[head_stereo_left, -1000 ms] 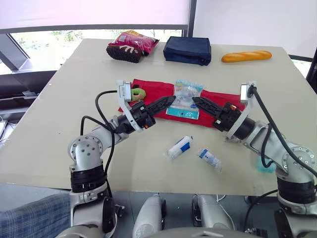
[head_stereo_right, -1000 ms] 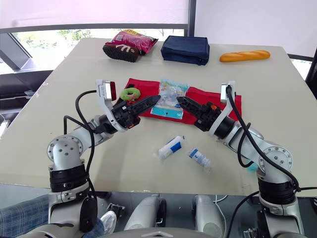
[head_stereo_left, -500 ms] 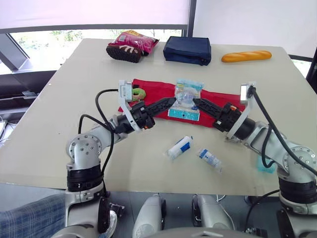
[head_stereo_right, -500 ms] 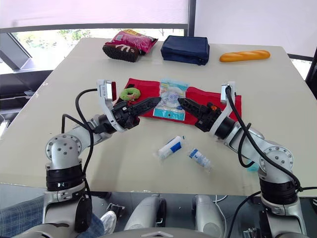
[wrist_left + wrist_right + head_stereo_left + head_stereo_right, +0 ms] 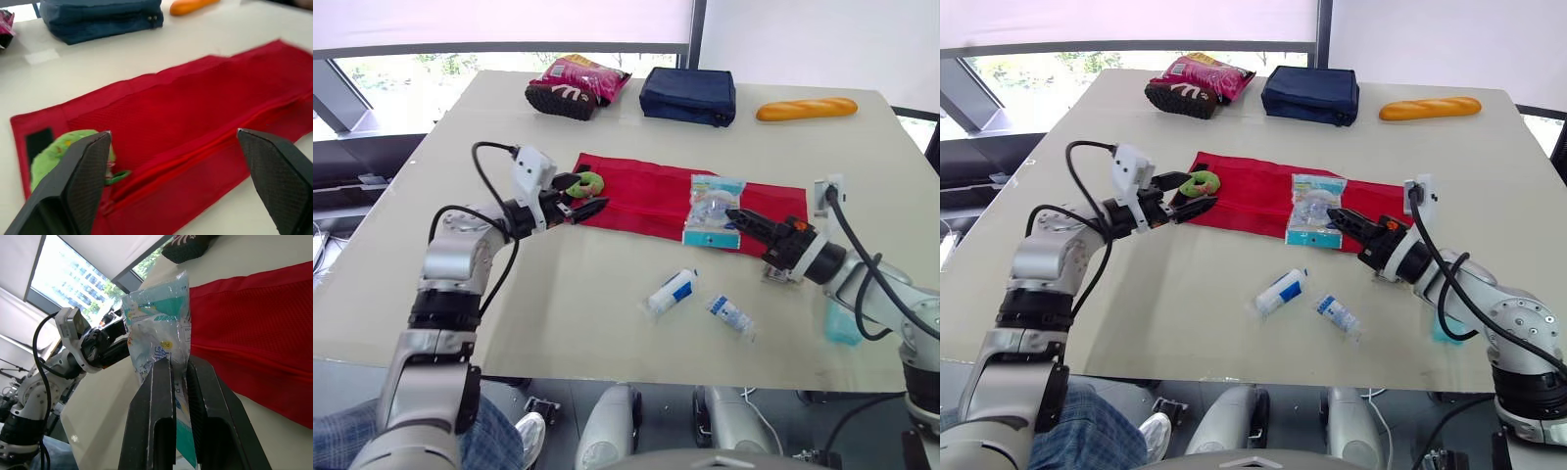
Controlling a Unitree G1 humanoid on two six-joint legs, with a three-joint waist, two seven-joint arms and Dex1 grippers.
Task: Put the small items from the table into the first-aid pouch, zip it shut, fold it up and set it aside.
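Over the right half of the red pouch point(image 5: 646, 191), the right gripper point(image 5: 734, 215) clamps a clear packet point(image 5: 710, 206) by its right side. The film is likely light, limp and slippery; hold a sealed edge. The left gripper point(image 5: 585, 196) stands open at the pouch's left end.
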